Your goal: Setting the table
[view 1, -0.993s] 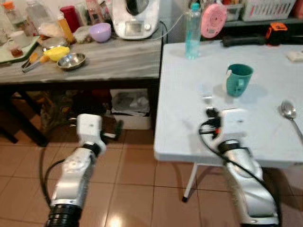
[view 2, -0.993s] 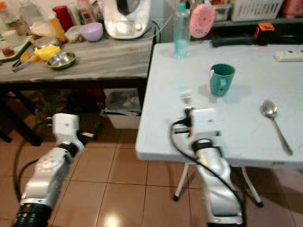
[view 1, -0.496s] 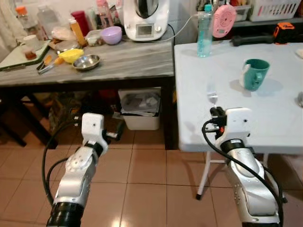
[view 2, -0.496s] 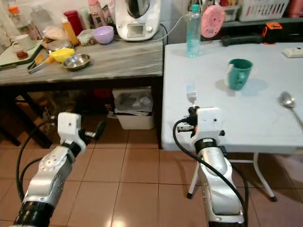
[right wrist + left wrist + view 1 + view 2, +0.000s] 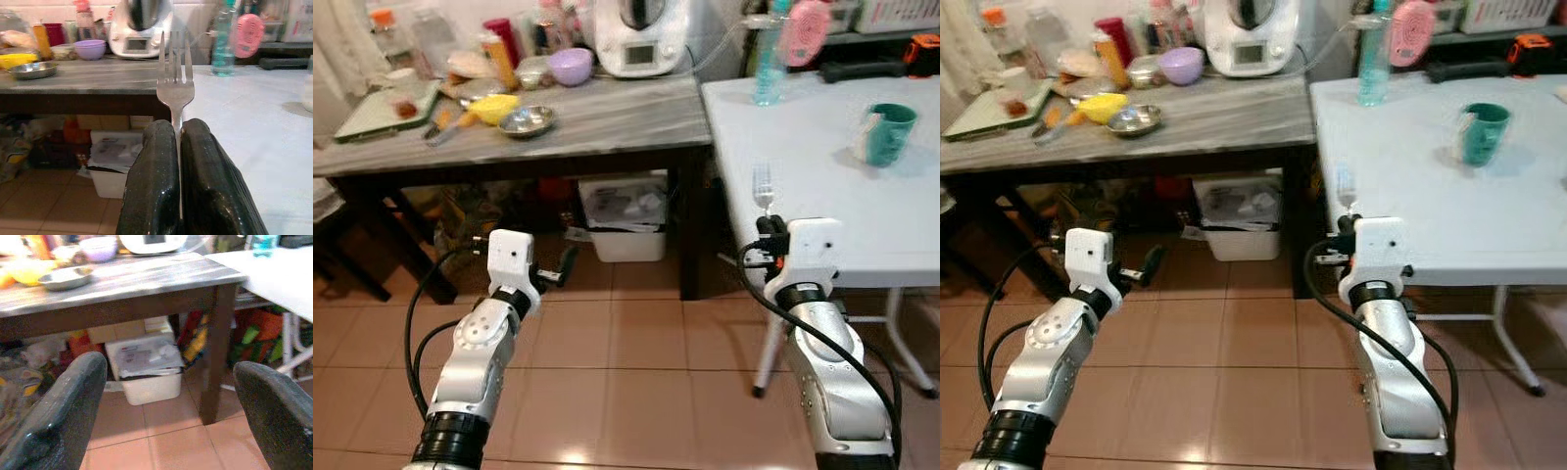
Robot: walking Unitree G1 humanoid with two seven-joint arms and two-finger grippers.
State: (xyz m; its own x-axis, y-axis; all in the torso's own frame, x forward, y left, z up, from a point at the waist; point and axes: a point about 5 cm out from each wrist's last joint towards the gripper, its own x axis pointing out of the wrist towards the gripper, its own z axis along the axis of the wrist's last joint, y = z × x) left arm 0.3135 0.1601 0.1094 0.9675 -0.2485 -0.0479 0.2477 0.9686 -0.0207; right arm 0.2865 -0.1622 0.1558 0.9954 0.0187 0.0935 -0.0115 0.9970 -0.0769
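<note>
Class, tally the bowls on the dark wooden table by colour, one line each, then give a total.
Purple bowl: 1
Yellow bowl: 1
Steel bowl: 1
Total: 3

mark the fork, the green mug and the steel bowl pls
fork (image 5: 175,83), right wrist view, on the neck below the tines.
green mug (image 5: 887,133), left eye view, on its side wall.
steel bowl (image 5: 527,120), left eye view, on its inside.

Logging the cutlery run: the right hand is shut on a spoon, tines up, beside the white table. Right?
Not quite: the right hand is shut on a fork, not a spoon, tines up, beside the white table. The right wrist view shows it.
</note>
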